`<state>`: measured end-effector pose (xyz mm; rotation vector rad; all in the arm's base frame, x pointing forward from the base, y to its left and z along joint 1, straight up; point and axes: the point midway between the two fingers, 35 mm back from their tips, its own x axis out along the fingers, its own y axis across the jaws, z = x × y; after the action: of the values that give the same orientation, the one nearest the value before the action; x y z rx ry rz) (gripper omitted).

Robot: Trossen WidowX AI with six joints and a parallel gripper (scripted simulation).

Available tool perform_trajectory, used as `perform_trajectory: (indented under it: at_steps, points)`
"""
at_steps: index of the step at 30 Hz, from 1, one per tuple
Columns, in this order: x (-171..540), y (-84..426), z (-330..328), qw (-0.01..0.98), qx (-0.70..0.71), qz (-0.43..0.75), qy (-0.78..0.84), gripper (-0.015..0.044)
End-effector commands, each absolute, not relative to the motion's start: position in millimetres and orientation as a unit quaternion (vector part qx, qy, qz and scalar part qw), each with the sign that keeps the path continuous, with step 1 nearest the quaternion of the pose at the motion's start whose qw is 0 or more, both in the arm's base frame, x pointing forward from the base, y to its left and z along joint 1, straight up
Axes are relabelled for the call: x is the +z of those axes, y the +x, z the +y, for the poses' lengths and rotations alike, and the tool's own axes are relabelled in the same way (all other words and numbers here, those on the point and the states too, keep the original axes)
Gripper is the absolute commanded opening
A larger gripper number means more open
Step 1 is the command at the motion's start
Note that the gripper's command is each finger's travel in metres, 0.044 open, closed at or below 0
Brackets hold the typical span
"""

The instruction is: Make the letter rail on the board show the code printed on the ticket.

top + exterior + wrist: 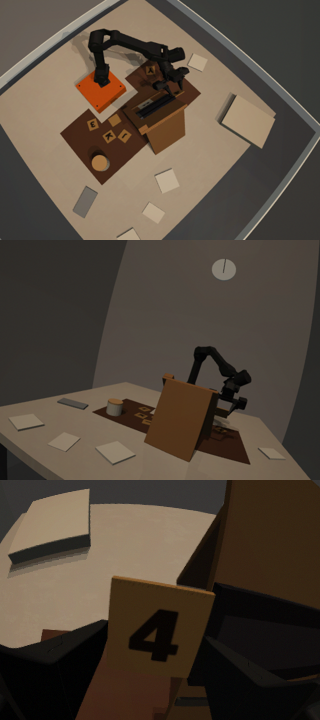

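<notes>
My gripper [176, 92] [222, 411] [155, 635] is shut on a tan tile marked 4, gripped by opposite edges. The tile 4 [179, 92] [221, 413] [125, 605] is raised beside the rail's end nearest the gripper; whether it touches is unclear. The dark rail [156, 105] [270, 640] runs along the tilted brown board [134, 117] [180, 415] [280, 540]; no tile shows in it. The pale ticket [145, 103] is above the rail, its print unreadable. Loose tiles: Y [150, 70], K [109, 136], J [124, 135], one like 3 or E [92, 124] and a blank-looking one [114, 120].
A lidded round jar [99, 163] [114, 407] stands on the dark mat [77, 134]. A large pale block [248, 121] [55, 522] lies beyond the board. Several flat pale squares and a grey slab [85, 201] [72, 403] lie around. The orange base [103, 96] is behind the board.
</notes>
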<state>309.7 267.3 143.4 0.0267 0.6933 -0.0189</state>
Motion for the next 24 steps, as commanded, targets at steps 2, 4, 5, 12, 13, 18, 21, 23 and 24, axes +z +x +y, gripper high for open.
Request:
perform_trajectory:
  at_steps: [2, 4, 5, 12, 13, 18, 21, 23, 24]
  points:
    - [145, 310, 265, 0.941, -0.006, 0.339, 0.015, 0.0000]
    - [145, 310, 264, 0.941, -0.006, 0.339, 0.015, 0.0000]
    - [145, 310, 264, 0.941, -0.006, 0.339, 0.015, 0.0000]
    - [145, 309, 260, 0.941, -0.006, 0.339, 0.015, 0.0000]
    - [145, 309, 260, 0.941, -0.006, 0.339, 0.015, 0.0000]
    - [145, 309, 257, 0.941, -0.007, 0.339, 0.015, 0.0000]
    - [145, 309, 256, 0.941, -0.007, 0.339, 0.015, 0.0000]
    - [145, 309, 255, 0.941, -0.007, 0.339, 0.015, 0.0000]
    - [145, 309, 254, 0.941, -0.007, 0.339, 0.015, 0.0000]
